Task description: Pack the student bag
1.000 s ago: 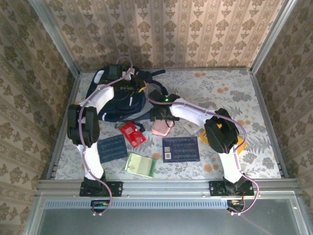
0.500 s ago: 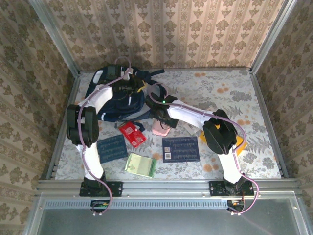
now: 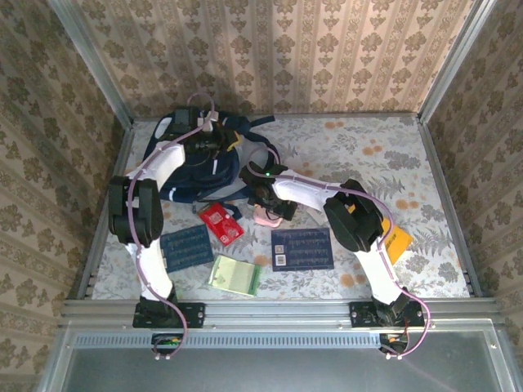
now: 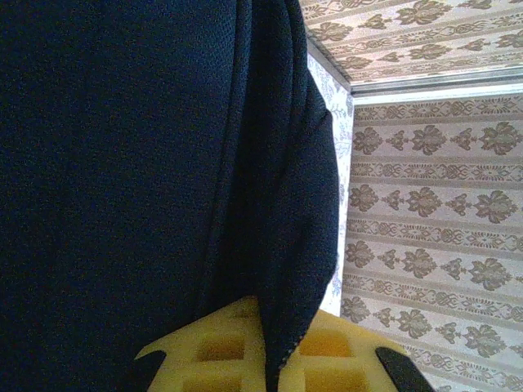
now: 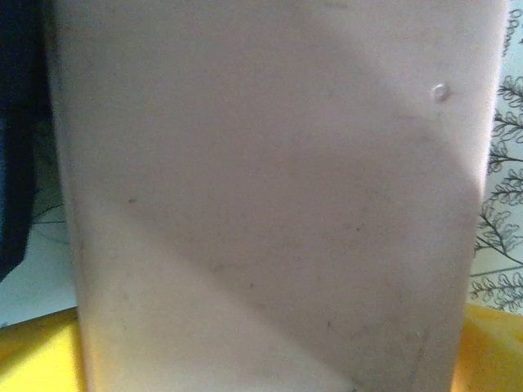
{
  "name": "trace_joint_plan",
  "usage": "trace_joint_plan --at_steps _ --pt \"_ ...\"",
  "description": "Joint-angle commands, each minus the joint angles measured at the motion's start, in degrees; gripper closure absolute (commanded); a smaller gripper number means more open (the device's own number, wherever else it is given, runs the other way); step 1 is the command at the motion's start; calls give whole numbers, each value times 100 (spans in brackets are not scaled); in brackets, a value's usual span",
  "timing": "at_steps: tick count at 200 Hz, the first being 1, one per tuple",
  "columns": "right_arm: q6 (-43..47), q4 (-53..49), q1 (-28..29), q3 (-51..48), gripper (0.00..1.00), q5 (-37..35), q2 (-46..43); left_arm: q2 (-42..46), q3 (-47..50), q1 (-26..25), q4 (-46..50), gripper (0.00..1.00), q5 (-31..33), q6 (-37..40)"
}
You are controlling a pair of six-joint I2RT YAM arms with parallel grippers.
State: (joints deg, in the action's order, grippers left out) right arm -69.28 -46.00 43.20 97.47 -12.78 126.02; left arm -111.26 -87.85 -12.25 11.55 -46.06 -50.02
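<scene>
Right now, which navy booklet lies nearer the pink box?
The larger navy booklet, right of the green booklet, just below the pink box; the smaller navy booklet lies farther left, past the red packet.

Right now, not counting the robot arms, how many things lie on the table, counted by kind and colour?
student bag: 1
navy booklets: 2
red booklet: 1
green booklet: 1
pink case: 1
orange sheet, partly hidden: 1
pale grey-white card, partly hidden: 1
Total: 8

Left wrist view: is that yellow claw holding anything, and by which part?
The left gripper is shut on the large dark navy fabric backpack, pinching a fold along an edge of its cloth.
</scene>
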Motion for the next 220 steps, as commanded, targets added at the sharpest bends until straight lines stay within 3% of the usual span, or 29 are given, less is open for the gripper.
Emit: trace_joint_plan --at_steps 1,34,81,156,188,220 --pt "44 -57 -59 152 0 171 221 245 54 104 -180 100 -98 -139" --pt "213 300 -97 -112 3 120 32 251 51 118 -188 100 -105 -140" --pt "509 817 -197 -631 31 -249 -867 228 17 165 -200 100 -162 -131" --pt "934 1144 -631 -1512 24 -483 -2250 316 -236 103 176 100 -113 346" --pt "1222 1869 -851 -2221 24 -16 -2787 307 -341 -9 381 100 -96 574" --pt "1848 1476 -884 -2412 24 477 -2845 316 -385 -115 521 100 -42 710"
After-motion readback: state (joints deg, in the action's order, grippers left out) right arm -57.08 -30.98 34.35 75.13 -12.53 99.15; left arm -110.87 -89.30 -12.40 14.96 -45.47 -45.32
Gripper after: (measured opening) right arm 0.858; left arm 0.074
